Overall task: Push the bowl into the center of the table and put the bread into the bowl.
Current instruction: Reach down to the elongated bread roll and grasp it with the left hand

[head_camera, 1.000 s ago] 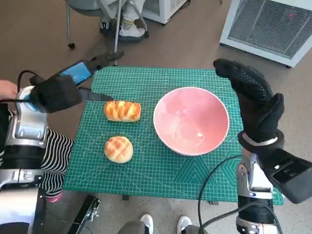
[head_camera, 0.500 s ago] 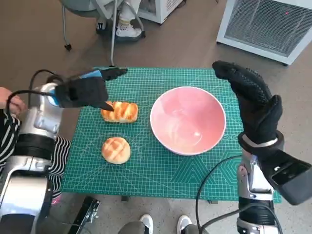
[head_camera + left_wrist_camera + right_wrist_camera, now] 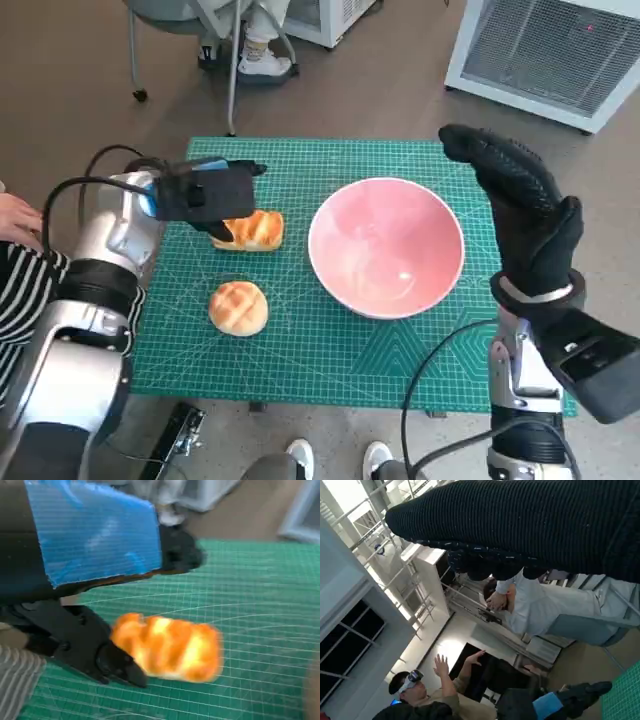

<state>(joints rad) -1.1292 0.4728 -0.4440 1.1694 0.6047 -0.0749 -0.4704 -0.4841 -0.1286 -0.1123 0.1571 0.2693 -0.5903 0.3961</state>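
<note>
Two black fingers (image 3: 107, 662) of the left hand (image 3: 205, 195) reach down beside the long braided bread (image 3: 251, 229), one tip at its left end in the left wrist view, though whether it touches the crust cannot be told; another finger (image 3: 248, 169) points right above the loaf's far side, so the fingers stand apart with nothing gripped. The blue tape over the back of this hand faces up, and the pale left forearm runs back to the left edge of the green cutting mat (image 3: 300, 340). The braided bread lies on the mat's left half, toward the far side, and a round bread roll (image 3: 238, 306) sits nearer on the same side, apart from it. The pink bowl (image 3: 386, 246) stands upright and empty right of the loaf, around the middle of the mat and slightly to the right. The gloved right hand (image 3: 520, 205) is raised just right of the bowl, fingers extended toward the far side and holding nothing. A person's hand (image 3: 20, 222) and striped trousers show at the left edge, a chair (image 3: 200, 30) stands beyond the table, and shoes (image 3: 335, 458) appear at the near edge.
</note>
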